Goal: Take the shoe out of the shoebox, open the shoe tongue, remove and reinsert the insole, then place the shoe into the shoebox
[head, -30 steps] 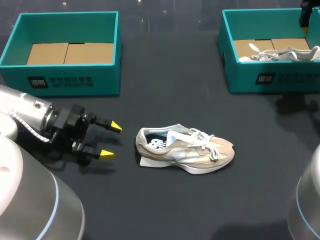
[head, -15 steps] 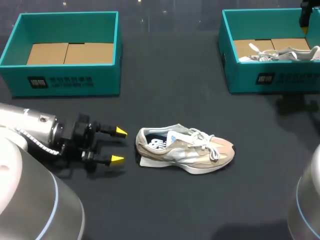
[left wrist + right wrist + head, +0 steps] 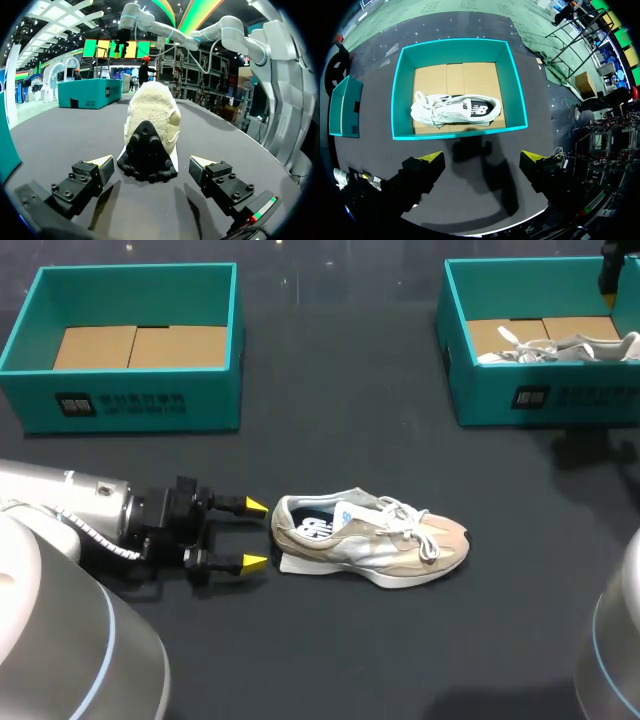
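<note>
Dark tabletop (image 3: 330, 420) carries two teal boxes and one loose shoe. The beige shoe (image 3: 375, 540) stands on its sole near the middle of the table, outside both boxes. Its long axis runs across the table, with the toe toward the robot's right and the heel toward the left arm. A pale mark shows on its dark insole and a blue-and-white tag on the tongue, neither clear enough to make out.

The left gripper (image 3: 256, 535) lies low over the table just behind the heel, with its fingers spread wide and nothing gripped. In the left wrist view the heel of the shoe (image 3: 150, 130) faces straight at the left gripper (image 3: 151, 167), and the yellow tips sit to either side of the heel, apart from it.

The left box (image 3: 135, 410) shows only a cardboard floor. Its front wall has a small black label (image 3: 120, 403) with pale print too fine to read.

The right box (image 3: 560, 400) has a similar label (image 3: 575, 397) and holds a white shoe (image 3: 560, 345). This shoe lies along the box's long side, toe toward the robot's left. The right gripper (image 3: 482, 160) hangs high above that box, jaws wide and empty.
</note>
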`<state>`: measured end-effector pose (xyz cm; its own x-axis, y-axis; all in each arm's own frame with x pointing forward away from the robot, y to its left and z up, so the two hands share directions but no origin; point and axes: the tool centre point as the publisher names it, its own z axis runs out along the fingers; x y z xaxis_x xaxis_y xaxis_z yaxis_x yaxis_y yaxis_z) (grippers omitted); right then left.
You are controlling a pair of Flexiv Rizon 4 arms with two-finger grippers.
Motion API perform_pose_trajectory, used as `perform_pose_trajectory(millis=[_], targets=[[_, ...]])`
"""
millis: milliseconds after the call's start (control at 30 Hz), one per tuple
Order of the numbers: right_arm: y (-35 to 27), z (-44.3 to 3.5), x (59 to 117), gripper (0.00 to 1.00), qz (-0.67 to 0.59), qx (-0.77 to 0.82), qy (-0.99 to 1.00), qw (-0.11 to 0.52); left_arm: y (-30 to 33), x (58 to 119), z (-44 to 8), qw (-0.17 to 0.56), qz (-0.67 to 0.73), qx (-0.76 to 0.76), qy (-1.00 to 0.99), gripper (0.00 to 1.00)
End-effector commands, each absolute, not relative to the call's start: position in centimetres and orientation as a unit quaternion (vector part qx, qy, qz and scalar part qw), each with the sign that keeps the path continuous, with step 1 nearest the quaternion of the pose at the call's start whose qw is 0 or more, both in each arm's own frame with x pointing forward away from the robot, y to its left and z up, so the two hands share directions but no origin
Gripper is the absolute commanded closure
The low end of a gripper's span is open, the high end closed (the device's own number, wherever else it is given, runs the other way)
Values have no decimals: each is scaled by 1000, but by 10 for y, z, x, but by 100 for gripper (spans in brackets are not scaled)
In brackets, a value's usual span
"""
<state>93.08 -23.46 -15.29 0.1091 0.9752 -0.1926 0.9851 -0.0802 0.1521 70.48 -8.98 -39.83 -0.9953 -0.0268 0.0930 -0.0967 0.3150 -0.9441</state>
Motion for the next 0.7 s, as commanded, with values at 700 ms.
perform_pose_trajectory(millis=[700], targets=[[-235, -153, 931, 0, -20, 735, 667, 121, -121, 711, -407, 22, 579, 19, -815, 0]])
